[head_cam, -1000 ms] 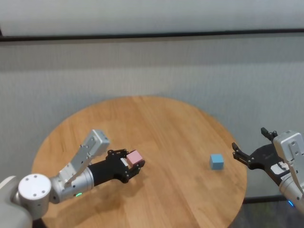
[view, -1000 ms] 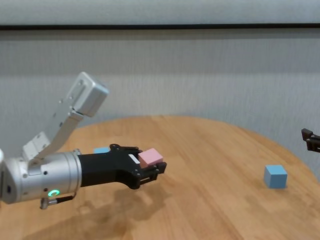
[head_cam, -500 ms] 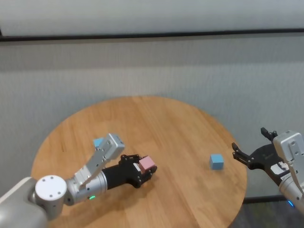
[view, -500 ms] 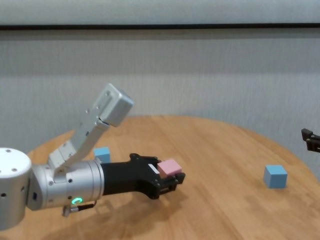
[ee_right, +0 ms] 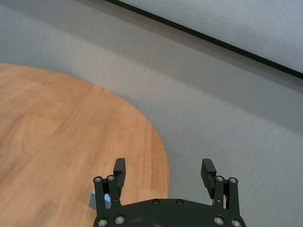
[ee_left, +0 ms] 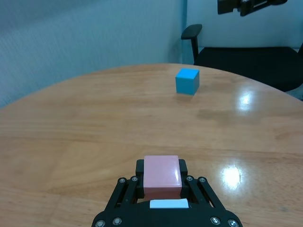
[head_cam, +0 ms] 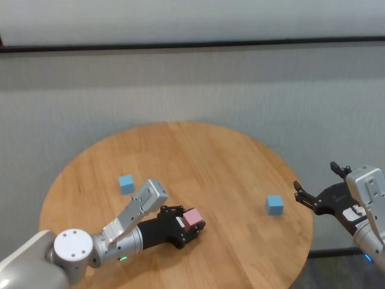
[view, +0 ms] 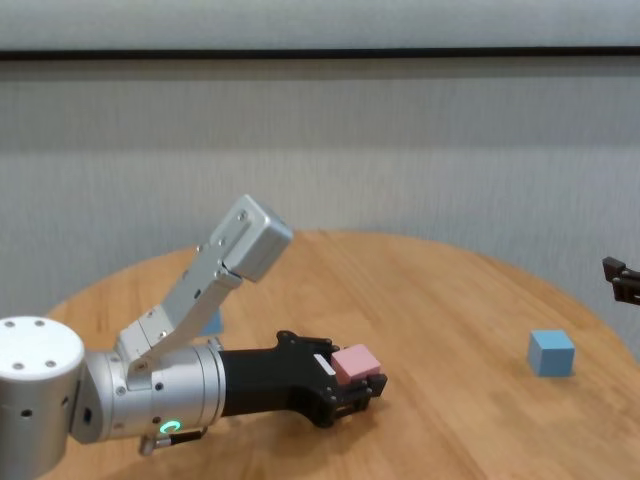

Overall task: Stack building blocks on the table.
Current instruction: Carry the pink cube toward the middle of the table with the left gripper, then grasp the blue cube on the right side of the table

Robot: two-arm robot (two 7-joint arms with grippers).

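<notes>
Left gripper (head_cam: 191, 224) is clamped on the pink block (head_cam: 192, 218), low over the table (head_cam: 198, 156) near its middle. One blue block (head_cam: 274, 205) sits toward 3 o'clock, another (head_cam: 126, 183) toward 9. Right gripper (head_cam: 320, 188) hangs off-table at 3 o'clock, jaws wide, holding nothing.

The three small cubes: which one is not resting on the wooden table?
The pale pink cube. The left gripper is shut on it, while both light blue cubes, one at the robot's left and one at its right, sit on the round wooden table.
</notes>
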